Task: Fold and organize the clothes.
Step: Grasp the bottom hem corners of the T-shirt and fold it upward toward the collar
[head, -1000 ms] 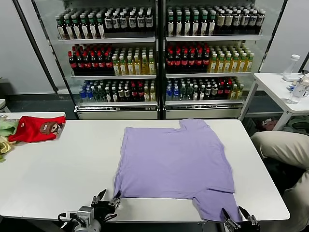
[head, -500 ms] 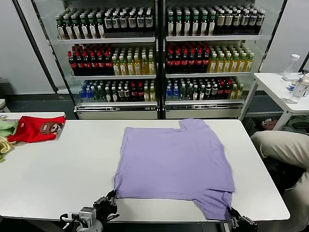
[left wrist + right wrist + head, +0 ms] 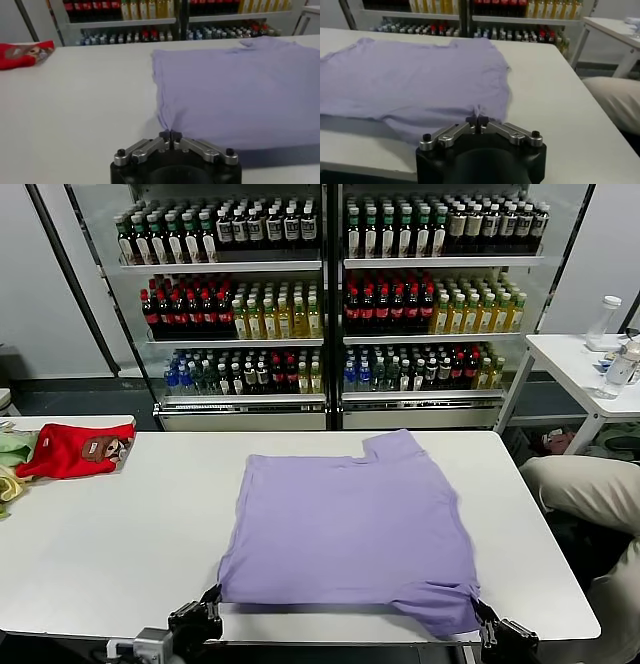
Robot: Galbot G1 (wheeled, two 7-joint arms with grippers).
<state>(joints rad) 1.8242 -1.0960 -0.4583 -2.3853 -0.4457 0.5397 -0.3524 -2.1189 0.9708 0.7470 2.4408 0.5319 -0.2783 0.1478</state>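
both grippers are now dragging the lavender short-sleeved cotton t-shirt (image 3: 350,529) toward the white table's (image 3: 100,534) near edge, left gripper (image 3: 170,135) and right gripper (image 3: 477,120) each pinching its near hem closed.

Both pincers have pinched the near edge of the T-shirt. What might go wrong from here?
1. The left pincer and right pincer hold only small pinches of T-shirt; the fabric may slip out.
2. The near edge sits at the table edge, so a dropped side could slide off.
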